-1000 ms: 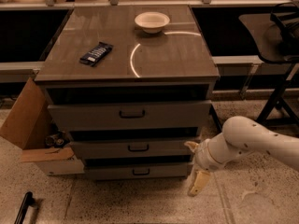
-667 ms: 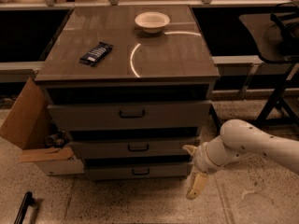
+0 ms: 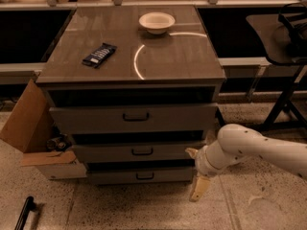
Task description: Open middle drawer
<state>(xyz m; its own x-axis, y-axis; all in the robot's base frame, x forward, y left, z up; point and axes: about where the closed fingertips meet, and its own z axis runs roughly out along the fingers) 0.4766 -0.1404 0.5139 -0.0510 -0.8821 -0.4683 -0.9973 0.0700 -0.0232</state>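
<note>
The grey cabinet has three drawers, all shut. The middle drawer (image 3: 139,152) has a medium-height front with a small dark bar handle (image 3: 142,152) at its centre. It lies between the tallest drawer (image 3: 134,119) above and the slimmest drawer (image 3: 141,175) below. My gripper (image 3: 194,171) is at the cabinet's lower right front corner, right of the middle drawer and well away from the handle. It is open and empty, with one fingertip (image 3: 191,152) level with the middle drawer and the other finger (image 3: 198,189) pointing down toward the floor.
A white bowl (image 3: 156,22) and a dark snack packet (image 3: 99,55) lie on the cabinet top (image 3: 168,56). An open cardboard box (image 3: 29,128) stands against the cabinet's left side. A dark chair (image 3: 285,42) is at the right. A black bar (image 3: 25,212) lies on the floor.
My arm and gripper have shifted slightly left toward the cabinet's right corner. The drawers have not moved.
</note>
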